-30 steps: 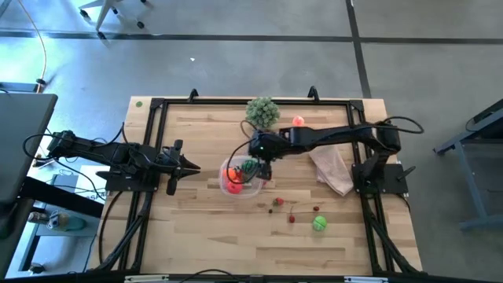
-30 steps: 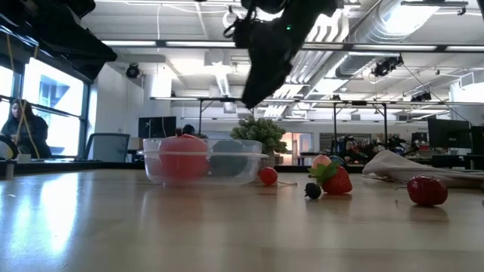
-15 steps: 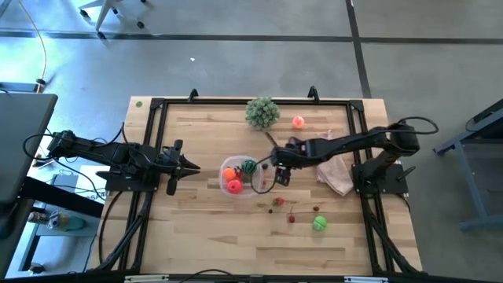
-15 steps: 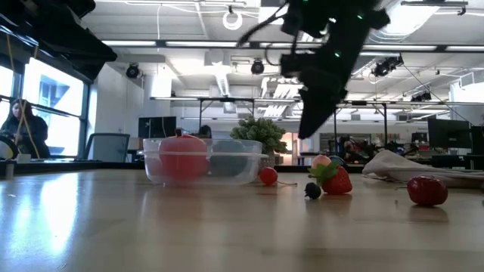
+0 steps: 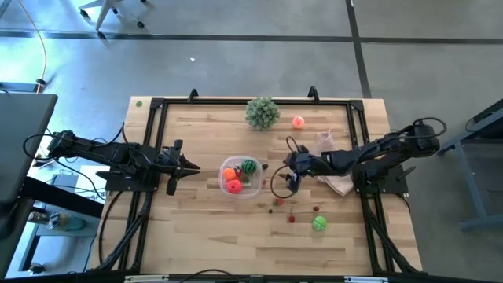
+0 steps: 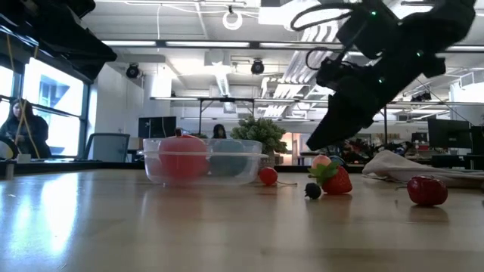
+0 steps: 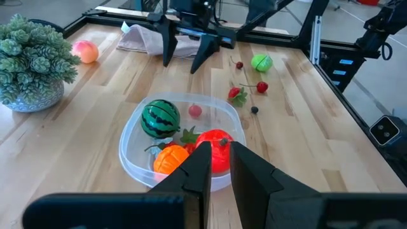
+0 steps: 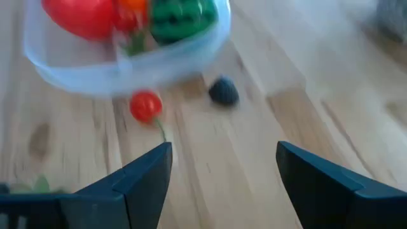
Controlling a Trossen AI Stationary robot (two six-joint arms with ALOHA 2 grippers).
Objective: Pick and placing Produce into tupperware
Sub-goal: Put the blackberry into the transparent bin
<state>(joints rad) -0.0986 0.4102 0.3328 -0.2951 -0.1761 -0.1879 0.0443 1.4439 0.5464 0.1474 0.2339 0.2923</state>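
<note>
The clear tupperware stands mid-table and holds a striped green ball, an orange piece and a red piece. My right gripper hovers open just to its right, tilted down over a small red ball and a dark berry that lie on the wood. Nothing is between its fingers. More produce lies loose on the table: a strawberry, a cherry and a green ball. My left gripper waits shut to the left of the tupperware.
A bushy pale-green ball and a pink-orange fruit sit near the far edge. A pinkish-white bag lies under my right arm. A black frame runs around the table. Bare wood lies along the near edge.
My right gripper has left its place above the tupperware, going toward the table's right edge and a little nearer. It has come down closer to the wood, has tipped and rolled, and is still open. The tupperware has kept its place.
</note>
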